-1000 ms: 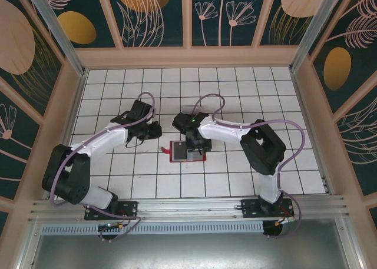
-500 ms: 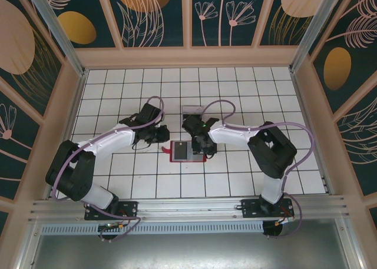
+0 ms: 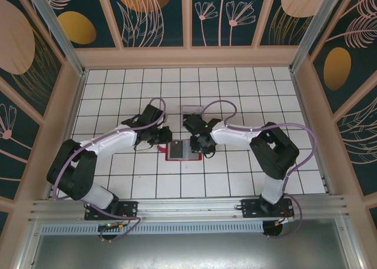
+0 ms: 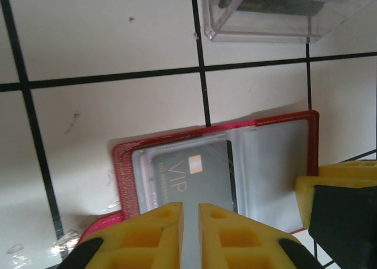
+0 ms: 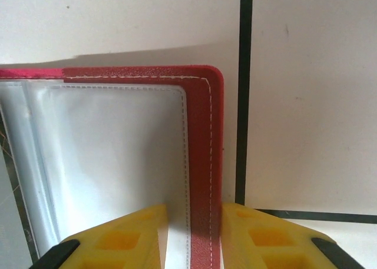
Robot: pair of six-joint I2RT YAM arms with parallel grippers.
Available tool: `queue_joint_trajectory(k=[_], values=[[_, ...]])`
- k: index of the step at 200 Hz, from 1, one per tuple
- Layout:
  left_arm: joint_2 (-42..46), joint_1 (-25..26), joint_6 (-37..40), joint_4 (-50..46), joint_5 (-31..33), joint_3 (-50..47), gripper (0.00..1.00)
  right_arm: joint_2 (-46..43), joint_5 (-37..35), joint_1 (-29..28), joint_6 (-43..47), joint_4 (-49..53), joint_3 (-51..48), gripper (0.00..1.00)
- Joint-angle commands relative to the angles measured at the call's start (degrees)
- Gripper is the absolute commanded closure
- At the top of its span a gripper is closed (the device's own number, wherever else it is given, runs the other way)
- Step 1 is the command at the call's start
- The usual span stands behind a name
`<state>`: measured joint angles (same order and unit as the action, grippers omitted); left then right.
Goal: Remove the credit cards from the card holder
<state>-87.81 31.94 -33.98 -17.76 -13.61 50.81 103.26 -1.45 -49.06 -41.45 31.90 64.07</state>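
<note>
While the wallet (image 3: 181, 151) lies open between left gripper (image 3: 165, 140) and right gripper (image 3: 203, 145) overhead, the job looks barely begun. Left wrist: a dark card (image 4: 191, 178) sits sleeved, not yet pulled, just beyond nearly clenched fingers (image 4: 153, 236), grasp unclear. Right wrist: fingers (image 5: 118, 239) part-open astride the wallet's red edge.

White tiled table (image 3: 235, 181), black grid lines. Directly on it: open red card holder (image 3: 182, 151); clear plastic tray (image 3: 191, 110) near, apart

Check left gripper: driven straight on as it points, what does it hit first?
Probably the dark VIP card in the card holder's sleeve, just ahead of the left gripper; contact depth unclear.
</note>
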Motion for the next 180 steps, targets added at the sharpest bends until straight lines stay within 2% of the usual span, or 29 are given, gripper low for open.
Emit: queue_joint_trajectory(k=[1, 23, 77, 146, 180], values=[[-0.99, 0.9, -1.97, 2.45, -1.55, -1.32, 0.84, -0.49, -2.68, -0.07, 2.77, 1.55, 2.65, 0.71], [-1.65, 1.61, -2.63, 3.49, -1.51, -1.6, 0.84, 0.52, -5.94, -0.12, 2.82, 5.63, 5.2, 0.68], [-3.09, 2.31, -3.73, 3.7, -0.15, -2.72, 0.86, -0.44, -6.71, -0.72, 2.55, 8.67, 9.54, 0.65], [-4.37, 2.31, -3.51, 3.45, 2.65, -4.44, 0.87, -0.5, 9.98, -0.53, -0.46, -5.42, 6.46, 0.69], [-5.18, 2.33, -3.51, 3.95, 2.97, -5.48, 0.87, 1.86, 13.88, -0.34, -2.11, -9.85, 5.19, 0.73]])
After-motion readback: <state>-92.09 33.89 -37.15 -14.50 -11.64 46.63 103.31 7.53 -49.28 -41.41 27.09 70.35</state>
